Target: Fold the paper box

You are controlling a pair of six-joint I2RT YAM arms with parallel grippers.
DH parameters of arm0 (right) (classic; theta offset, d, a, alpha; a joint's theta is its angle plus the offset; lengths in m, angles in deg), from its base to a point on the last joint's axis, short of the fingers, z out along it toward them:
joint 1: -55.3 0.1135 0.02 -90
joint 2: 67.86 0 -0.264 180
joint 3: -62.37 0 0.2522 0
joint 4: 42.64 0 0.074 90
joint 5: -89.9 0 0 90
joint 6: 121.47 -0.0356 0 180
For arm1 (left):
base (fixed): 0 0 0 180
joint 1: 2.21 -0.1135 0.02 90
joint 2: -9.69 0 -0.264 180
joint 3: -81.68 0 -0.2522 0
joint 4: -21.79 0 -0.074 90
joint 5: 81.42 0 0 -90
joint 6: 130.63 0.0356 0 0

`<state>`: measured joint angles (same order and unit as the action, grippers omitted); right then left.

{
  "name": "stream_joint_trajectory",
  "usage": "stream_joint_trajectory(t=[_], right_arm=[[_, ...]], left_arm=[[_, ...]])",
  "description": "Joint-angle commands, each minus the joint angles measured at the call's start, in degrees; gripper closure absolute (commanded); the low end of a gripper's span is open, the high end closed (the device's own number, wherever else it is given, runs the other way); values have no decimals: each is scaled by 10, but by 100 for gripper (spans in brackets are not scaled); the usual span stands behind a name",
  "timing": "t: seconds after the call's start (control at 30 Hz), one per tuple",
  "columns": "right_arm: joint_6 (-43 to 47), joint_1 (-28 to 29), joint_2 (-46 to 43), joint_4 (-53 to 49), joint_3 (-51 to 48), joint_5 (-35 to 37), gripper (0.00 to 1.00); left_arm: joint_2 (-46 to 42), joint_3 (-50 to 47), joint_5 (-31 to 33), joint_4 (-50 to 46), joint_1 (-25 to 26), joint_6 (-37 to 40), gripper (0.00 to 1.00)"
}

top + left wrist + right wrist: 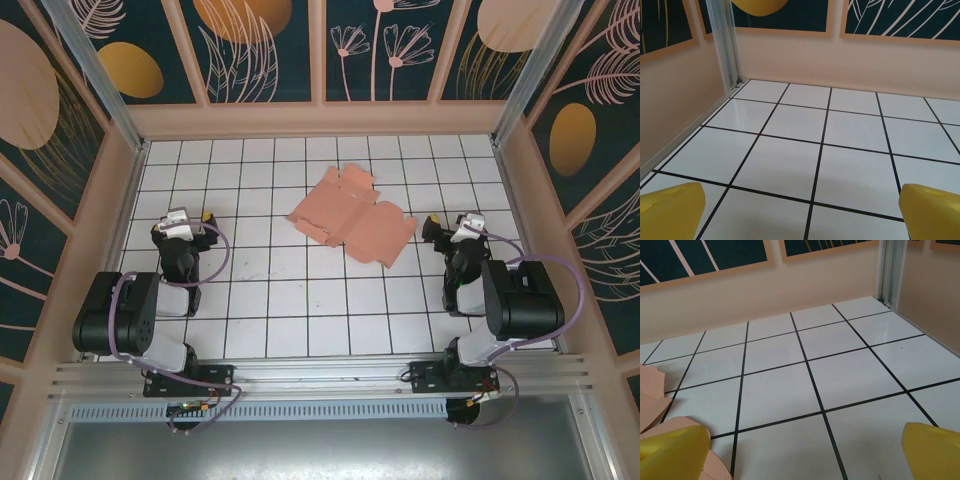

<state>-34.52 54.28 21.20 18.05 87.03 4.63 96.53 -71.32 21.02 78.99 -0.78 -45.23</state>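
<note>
The left gripper (801, 214) is standing with its jaws spread wide, the yellow fingertips (670, 210) sitting at the two bottom corners of the left wrist view with nothing but bare tile between them. The right gripper (802, 450) is likewise gaping and holding nothing. Just past its left-hand fingertip, an edge of the salmon-pink die-cut card sheet, the paper box (352, 218), is creeping into the right wrist view.

Seen from above, both grippers are resting low over the white tiled table with black grid lines (300, 330), one towards each side, and the flat sheet is lying unfolded between them at mid-table. Its long axis is running on a slant, from far-left to near-right, with the notched flaps pointing to the far side. The sheet's near-right corner is lying just beside the right gripper, while the left gripper is sitting well apart from it. The right arm therefore looks better placed to reach inward first.
</note>
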Motion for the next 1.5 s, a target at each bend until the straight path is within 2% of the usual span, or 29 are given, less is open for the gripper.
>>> stream_joint_trajectory(t=[0.0,0.9,1.03,1.17,1.23,1.3,1.47], right_arm=[[10,3,3,28,6,15,1],[13,2,2,30,5,6,1],[11,4,-22,51,-15,15,1],[12,3,-104,-30,-8,15,1],[6,4,-142,-106,16,19,1],[-27,3,-174,-199,52,34,1],[-82,6,-201,-333,120,-13,1]], left_arm=[[2,-2,3,29,-3,-7,1],[-1,-6,1,34,-2,-4,1],[-59,8,26,-40,5,-2,1],[-148,84,42,-226,45,3,1],[-159,122,30,-276,73,-19,1],[-147,160,17,-307,105,-54,1],[-44,264,11,-319,201,-129,1]])
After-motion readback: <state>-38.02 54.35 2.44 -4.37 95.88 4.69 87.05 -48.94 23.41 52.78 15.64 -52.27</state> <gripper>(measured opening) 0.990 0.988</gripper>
